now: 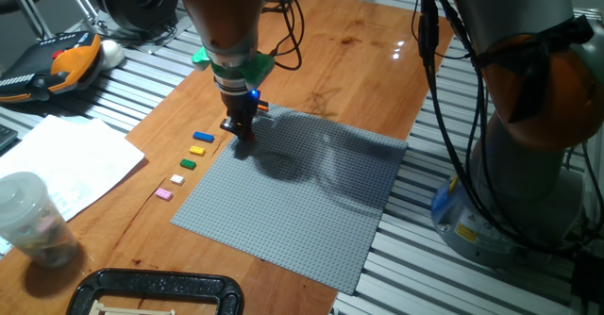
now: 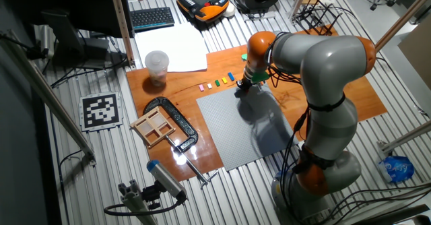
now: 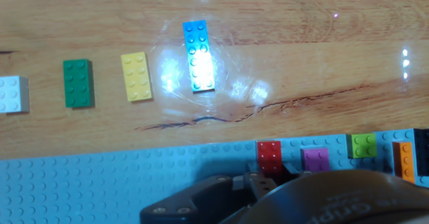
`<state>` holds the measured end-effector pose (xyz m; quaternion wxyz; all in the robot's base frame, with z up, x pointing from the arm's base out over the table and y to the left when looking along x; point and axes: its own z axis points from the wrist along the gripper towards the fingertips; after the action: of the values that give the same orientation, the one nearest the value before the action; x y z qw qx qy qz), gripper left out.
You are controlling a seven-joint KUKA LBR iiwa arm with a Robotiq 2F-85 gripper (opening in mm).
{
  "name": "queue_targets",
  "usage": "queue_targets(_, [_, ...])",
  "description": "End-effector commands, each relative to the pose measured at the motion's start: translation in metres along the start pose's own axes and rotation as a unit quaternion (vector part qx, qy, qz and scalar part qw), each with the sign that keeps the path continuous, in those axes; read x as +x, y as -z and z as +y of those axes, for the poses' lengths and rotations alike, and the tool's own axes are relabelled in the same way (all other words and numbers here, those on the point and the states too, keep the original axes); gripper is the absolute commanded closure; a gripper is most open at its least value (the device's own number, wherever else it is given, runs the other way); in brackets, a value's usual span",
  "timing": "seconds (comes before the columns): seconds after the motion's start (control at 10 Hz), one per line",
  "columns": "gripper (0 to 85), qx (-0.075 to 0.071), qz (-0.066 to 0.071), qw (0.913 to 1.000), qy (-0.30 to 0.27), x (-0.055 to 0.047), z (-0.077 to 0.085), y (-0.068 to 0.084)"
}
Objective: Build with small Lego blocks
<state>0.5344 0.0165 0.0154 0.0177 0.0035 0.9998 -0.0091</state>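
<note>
Five loose bricks, blue [image 3: 199, 56], yellow [image 3: 136, 76], green [image 3: 78, 83], white [image 3: 13, 94], pink, lined on wood beside grey baseplate [image 3: 100, 184]; red brick [image 3: 270, 158] at baseplate edge under gripper [image 1: 238, 129]. Finger opening narrow.

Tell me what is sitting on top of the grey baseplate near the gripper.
In the hand view, the baseplate carries a red brick, a purple brick, a green brick and an orange brick along its edge. The gripper covers whatever lies beneath it.
</note>
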Motion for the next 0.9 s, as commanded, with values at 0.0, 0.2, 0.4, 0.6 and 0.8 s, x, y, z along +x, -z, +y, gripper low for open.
queue_targets(0.0, [85.0,0.001,0.001,1.0,-0.004,0.0004,0.0006,0.0006])
queue_targets(0.2, [68.0,0.007,0.0,0.9999,-0.01,0.0009,0.0027,0.0033])
queue_targets(0.4, [51.0,0.007,-0.003,0.9999,-0.013,0.0012,0.0035,0.0041])
queue_targets(0.6, [51.0,0.006,-0.003,0.9998,-0.019,0.0015,0.005,0.0052])
queue_targets(0.8, [51.0,0.005,-0.002,0.9998,-0.021,0.0019,0.0053,0.0061])
